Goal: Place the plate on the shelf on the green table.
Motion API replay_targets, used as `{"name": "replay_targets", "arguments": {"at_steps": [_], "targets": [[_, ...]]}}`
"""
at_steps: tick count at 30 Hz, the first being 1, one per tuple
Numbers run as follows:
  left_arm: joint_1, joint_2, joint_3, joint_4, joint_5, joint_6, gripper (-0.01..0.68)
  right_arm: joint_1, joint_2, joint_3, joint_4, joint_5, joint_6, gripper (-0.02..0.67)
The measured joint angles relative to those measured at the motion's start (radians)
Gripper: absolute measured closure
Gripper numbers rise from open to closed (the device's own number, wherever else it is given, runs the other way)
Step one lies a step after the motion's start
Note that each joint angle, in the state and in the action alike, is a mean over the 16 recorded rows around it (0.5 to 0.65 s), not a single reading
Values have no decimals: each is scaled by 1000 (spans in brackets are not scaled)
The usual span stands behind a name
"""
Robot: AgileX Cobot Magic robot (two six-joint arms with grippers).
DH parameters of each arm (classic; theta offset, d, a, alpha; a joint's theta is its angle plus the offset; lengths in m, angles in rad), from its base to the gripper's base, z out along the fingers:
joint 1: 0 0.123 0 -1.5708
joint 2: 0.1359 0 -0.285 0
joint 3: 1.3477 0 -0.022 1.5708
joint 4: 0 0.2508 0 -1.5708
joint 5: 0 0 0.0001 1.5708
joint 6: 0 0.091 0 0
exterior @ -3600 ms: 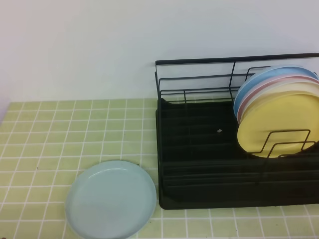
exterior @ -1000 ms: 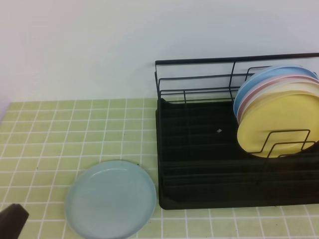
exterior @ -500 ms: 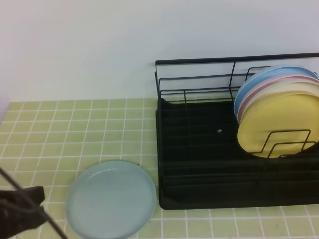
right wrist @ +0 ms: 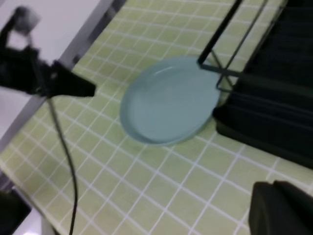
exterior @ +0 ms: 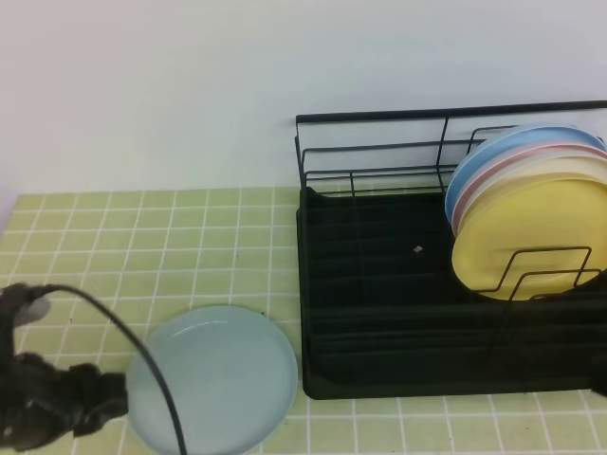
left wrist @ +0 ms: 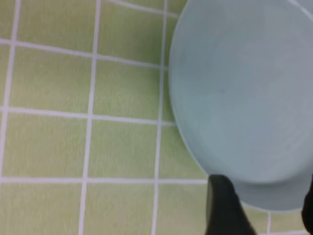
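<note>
High view: we see the plate (exterior: 212, 379) lying flat on the green table (exterior: 142, 246), just left of the shelf (exterior: 379, 284), its right edge at the shelf's front left corner.
Plate: round, plain, pale aqua, matte, with a shallow raised rim; nothing on it.
Left gripper (exterior: 109, 398): low at the plate's left edge, a black cable (exterior: 142, 351) arching over it onto the plate.
Left wrist view: we look straight down on the plate's rim (left wrist: 195, 147) against the tiles; two dark fingers (left wrist: 222, 205) stand well apart, one at each side of the plate's near edge, so the jaws are wide and grip nothing.
Right gripper (right wrist: 281, 210): we see only a dark block at the bottom corner of its own view, well away from the plate; its jaws are closed, and empty.
Shelf: black wire rack on a black tray; we count a yellow plate (exterior: 526, 237) standing in front of other plates at its right end.
</note>
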State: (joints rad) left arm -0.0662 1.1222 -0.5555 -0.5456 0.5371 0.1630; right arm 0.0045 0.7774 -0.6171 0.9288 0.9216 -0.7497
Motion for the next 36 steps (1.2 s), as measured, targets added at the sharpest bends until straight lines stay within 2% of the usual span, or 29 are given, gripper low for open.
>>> {"name": "replay_targets", "arguments": {"at_steps": [6,16,30,36], "targets": [[12,155,-116,54,69,-8,350,19,0,0,50,60,-29,652],[67,379,-281,60,149,52,351,31,0,0,66,148,-36,652],[90,604,-343,-85,145,212,360,31,0,0,73,196,-38,652],[90,631,-349,-111,136,246,413,31,0,0,73,202,-40,652]]}}
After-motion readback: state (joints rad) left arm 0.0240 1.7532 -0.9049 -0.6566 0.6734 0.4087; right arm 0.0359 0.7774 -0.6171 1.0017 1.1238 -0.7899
